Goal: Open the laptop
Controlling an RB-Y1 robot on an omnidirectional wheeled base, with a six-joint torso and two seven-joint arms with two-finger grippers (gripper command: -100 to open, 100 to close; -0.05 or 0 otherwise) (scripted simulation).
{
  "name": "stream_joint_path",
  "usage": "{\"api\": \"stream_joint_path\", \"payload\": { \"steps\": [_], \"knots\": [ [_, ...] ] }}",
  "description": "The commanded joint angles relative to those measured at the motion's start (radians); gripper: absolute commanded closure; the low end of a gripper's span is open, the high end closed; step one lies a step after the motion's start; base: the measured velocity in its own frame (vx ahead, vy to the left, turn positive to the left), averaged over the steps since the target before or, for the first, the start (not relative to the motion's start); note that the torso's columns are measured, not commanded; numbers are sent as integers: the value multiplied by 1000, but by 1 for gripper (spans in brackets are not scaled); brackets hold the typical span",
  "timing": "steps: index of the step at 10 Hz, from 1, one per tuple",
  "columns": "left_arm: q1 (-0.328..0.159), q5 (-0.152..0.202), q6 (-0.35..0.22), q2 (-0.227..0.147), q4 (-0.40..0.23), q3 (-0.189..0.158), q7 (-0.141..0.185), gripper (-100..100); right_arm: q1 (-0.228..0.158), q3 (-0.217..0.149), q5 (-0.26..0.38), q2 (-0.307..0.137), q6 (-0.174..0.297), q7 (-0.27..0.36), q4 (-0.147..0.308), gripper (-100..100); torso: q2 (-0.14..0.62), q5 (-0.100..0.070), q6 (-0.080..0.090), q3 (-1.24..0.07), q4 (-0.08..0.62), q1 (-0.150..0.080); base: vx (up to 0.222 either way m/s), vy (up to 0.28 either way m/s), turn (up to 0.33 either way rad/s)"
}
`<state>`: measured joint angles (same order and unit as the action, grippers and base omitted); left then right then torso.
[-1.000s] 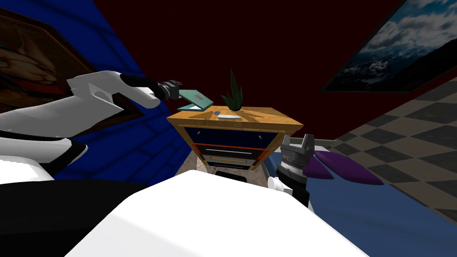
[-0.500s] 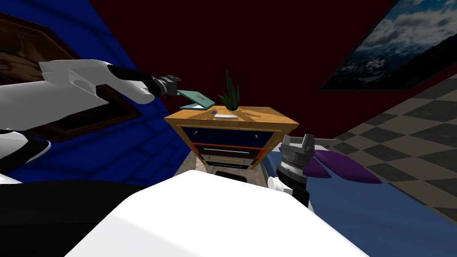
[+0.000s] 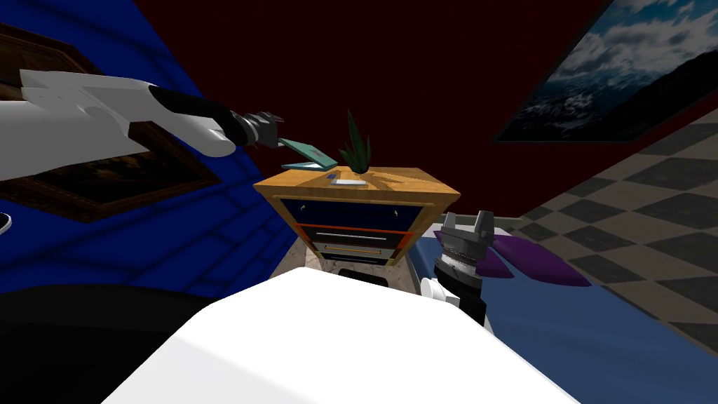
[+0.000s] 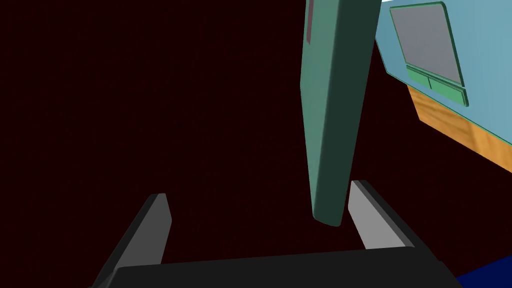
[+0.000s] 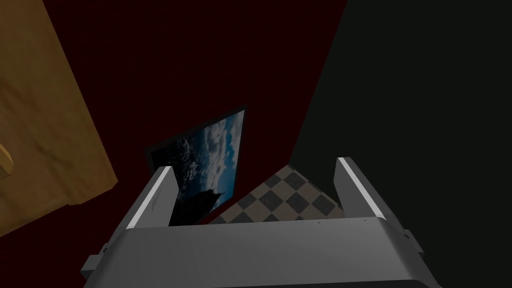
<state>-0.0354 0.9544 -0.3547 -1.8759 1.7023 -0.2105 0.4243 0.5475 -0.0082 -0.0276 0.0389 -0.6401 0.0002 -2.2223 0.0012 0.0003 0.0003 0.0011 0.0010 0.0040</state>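
Spread-fingered left gripper [image 4: 258, 192] straddles the half-raised laptop lid [image 4: 332, 100] at the dresser's [image 3: 407, 184] back left corner, perhaps touching it; right gripper [image 3: 465, 219] gapes.

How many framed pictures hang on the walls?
2: a brown-framed picture on the blue wall, a sky picture on the dark red wall. More may be hidden.

laptop lid [image 4: 332, 100]: cut by edge | flat item [image 3: 348, 182] on dresser [image 3: 415, 184]: too small
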Motion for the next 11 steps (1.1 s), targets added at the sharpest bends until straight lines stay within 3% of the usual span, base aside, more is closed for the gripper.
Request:
{"api": "stream_joint_path", "payload": {
  "steps": [1,2,3,6,11],
  "knots": [
    [-18,-13,32,-79,-5,39,40,-100,0,0,0,0,0,0,0,0,-1,1,-1,-1,0,0,-2,13,2],
    [-13,-23,37,-75,-6,43,55,-100,0,0,0,0,0,0,0,0,-1,0,0,-1,-1,-2,-1,5,0],
    [-23,-1,27,-118,7,36,82,-100,0,0,0,0,0,0,0,0,-2,0,0,-1,-1,-4,19,39,58],
    [-27,11,20,-137,14,31,91,-100,0,0,0,0,0,0,0,0,-2,0,0,-2,-1,-4,22,35,19],
    [-46,61,-9,-212,41,12,125,-100,0,0,0,0,0,0,0,0,-1,0,0,-1,-1,-4,18,32,28]
  ]
}}
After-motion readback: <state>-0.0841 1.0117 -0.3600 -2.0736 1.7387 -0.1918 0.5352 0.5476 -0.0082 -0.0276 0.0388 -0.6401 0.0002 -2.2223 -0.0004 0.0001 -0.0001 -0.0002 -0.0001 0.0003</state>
